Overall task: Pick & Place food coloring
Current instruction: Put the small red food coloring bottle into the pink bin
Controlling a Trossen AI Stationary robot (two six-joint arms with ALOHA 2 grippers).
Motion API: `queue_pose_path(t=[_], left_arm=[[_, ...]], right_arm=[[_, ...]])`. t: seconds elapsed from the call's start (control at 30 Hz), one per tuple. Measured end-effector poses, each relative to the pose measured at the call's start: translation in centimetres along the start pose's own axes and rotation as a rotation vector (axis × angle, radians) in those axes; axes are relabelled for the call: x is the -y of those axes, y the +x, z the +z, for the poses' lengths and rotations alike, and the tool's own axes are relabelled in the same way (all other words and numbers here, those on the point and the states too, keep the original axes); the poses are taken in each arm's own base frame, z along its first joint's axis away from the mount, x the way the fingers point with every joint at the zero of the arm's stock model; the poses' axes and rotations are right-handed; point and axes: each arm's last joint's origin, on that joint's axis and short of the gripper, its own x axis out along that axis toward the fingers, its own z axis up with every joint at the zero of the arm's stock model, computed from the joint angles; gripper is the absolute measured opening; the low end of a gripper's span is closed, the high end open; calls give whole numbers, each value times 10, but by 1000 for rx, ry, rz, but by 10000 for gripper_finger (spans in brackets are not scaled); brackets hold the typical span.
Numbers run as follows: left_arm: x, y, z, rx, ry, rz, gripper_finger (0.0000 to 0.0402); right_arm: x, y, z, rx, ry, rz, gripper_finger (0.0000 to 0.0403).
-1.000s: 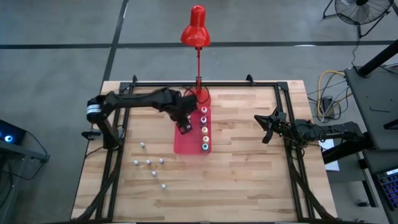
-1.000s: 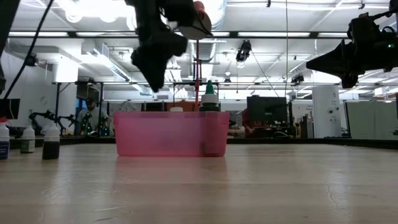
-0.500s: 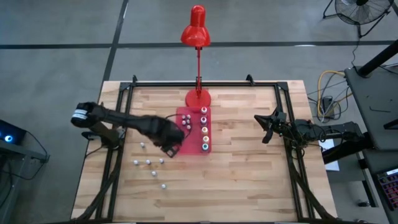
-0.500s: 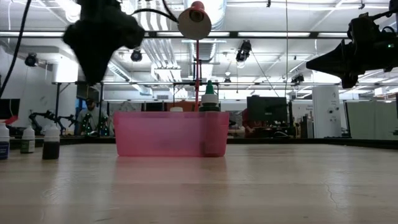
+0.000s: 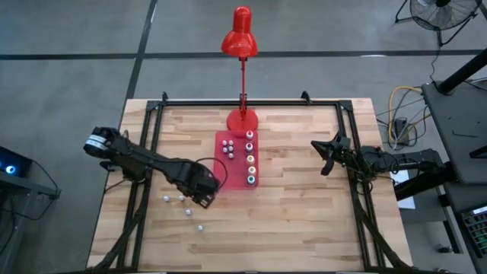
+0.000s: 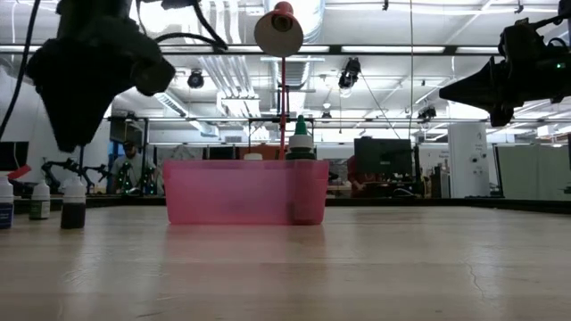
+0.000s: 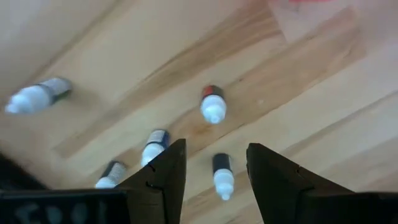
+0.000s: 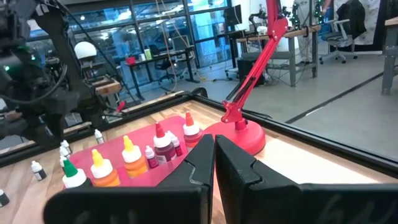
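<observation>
Several small whitish-capped food coloring bottles [image 5: 181, 199] stand loose on the wooden table, left of the red tray [image 5: 232, 179]. In the tray, bigger bottles with coloured caps [image 5: 249, 158] stand upright in a row, with small bottles [image 5: 227, 148] beside them. My left gripper [image 5: 204, 195] hovers open and empty above the loose bottles. In the left wrist view one bottle [image 7: 221, 175] stands upright below the gap between the fingers of my left gripper [image 7: 216, 149], and others [image 7: 212, 107] stand around it. My right gripper [image 5: 321, 157] waits shut above the table's right side; it also shows in the right wrist view [image 8: 214, 146].
A red desk lamp stands with its base [image 5: 242, 119] just behind the tray, and its head [image 5: 240, 34] reaches past the far edge. In the low view more bottles [image 6: 73, 201] stand at the left. A black frame [image 5: 251, 102] runs around the table.
My left gripper has left the place above the red tray and gone toward the table's near left, coming down a little. It now hangs above the loose small bottles. The small bottles in the tray, hidden under the arm before, now show.
</observation>
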Motion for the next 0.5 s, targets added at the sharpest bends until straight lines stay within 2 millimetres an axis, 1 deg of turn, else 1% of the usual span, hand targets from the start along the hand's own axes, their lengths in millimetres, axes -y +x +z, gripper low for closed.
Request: queue_pose_path(t=[0.23,0.5], left_arm=[[3,19,-1,26,17,-13,140],[4,44,3,53,38,66,140]], right_arm=[[0,0,0,0,0,0,9],[0,0,0,0,0,-1,9]])
